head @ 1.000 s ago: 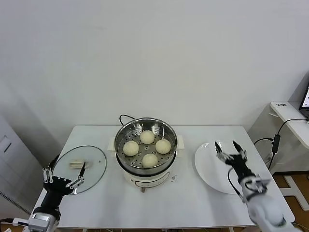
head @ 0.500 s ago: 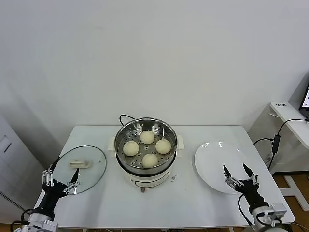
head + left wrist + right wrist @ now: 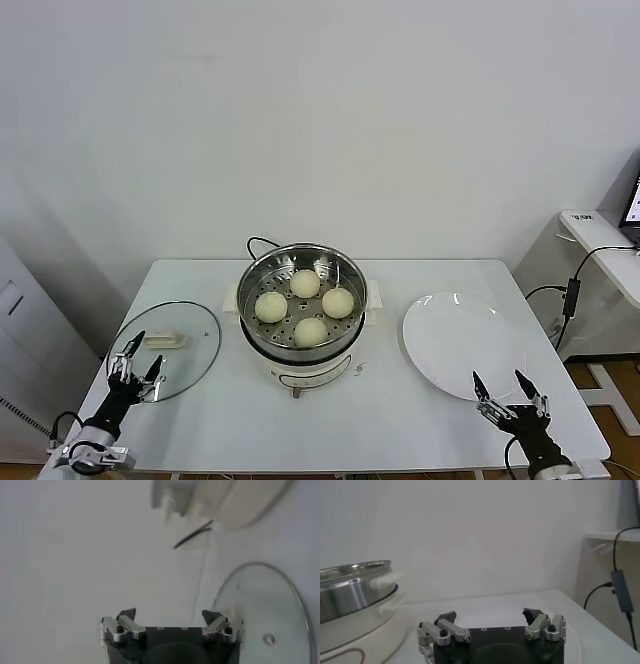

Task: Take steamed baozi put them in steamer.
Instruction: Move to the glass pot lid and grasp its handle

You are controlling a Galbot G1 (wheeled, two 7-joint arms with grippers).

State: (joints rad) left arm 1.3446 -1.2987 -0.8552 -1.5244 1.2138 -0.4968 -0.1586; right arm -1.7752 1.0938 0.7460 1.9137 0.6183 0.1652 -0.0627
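Head view: four steamed baozi [image 3: 305, 304] sit inside the steamer [image 3: 302, 266] in the middle of the table [image 3: 400, 420]. The left gripper [image 3: 137, 363] and right gripper [image 3: 509, 392] are wide apart, both empty, at the table's near corners.

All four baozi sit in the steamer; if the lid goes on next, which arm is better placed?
Probably left. The open left gripper sits at the lid, left of the steamer. The open right gripper is by the plate, farther from it.

Baozi [image 3: 305, 283] in steamer [image 3: 255, 275]; lid [image 3: 195, 345] left; plate [image 3: 455, 345] right
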